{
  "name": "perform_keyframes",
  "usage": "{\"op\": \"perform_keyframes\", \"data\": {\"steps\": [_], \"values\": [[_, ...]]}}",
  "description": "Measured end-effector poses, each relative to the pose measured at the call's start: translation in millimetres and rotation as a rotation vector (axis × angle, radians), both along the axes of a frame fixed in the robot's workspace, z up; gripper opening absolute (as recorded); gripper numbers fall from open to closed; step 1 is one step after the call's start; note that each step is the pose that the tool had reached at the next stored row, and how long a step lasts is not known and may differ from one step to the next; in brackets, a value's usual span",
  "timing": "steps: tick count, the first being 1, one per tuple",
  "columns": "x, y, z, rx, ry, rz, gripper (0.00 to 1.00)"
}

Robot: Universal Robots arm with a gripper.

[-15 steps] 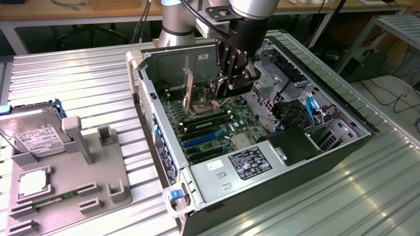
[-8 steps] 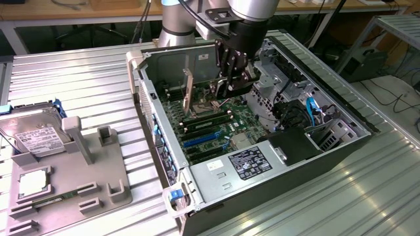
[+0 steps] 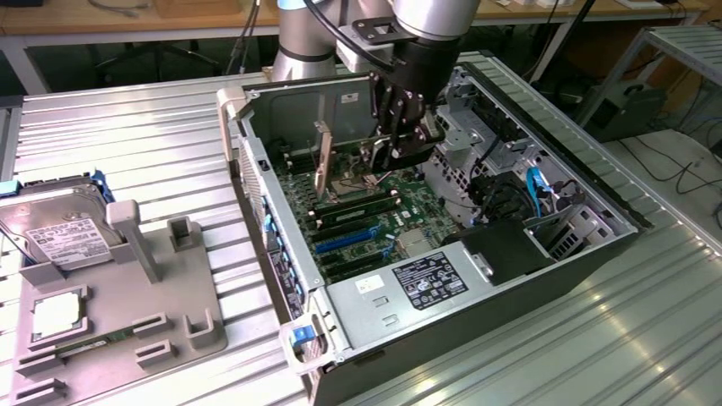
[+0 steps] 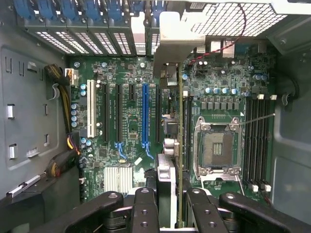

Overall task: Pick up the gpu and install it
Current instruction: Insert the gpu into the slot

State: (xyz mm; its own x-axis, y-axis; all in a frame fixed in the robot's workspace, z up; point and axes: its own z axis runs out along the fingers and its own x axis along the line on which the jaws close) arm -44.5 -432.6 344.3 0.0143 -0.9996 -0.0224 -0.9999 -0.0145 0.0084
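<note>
The gpu [image 4: 181, 145] shows edge-on in the wrist view as a thin green board line, with its silver bracket [image 4: 170, 43] toward the case's rear slots. It stands upright over the motherboard [image 4: 126, 111], between the blue slot [image 4: 145, 116] and the CPU socket [image 4: 216, 145]. My gripper [image 4: 172, 199] is shut on the card's near end, one black finger [image 4: 146, 208] on each side. In the exterior view the gripper [image 3: 395, 156] reaches down into the open computer case [image 3: 243, 127], and the gpu [image 3: 324, 161] stands upright beside it. I cannot tell whether the card touches a slot.
A silver hard drive [image 3: 57, 233] rests in the grey parts holder [image 3: 141, 254] on the exterior view's left. Inside the case are the power supply [image 3: 429, 283], blue cables [image 3: 536, 186], memory slots [image 4: 255, 141] and a cable bundle [image 4: 63, 160]. The case sits on a ribbed metal table [image 3: 135, 127].
</note>
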Motion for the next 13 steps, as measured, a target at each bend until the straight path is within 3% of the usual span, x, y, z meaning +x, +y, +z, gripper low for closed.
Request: {"op": "perform_keyframes", "data": {"steps": [13], "values": [[0.0,0.0,-8.2,0.0000,0.0000,0.000,0.28]]}}
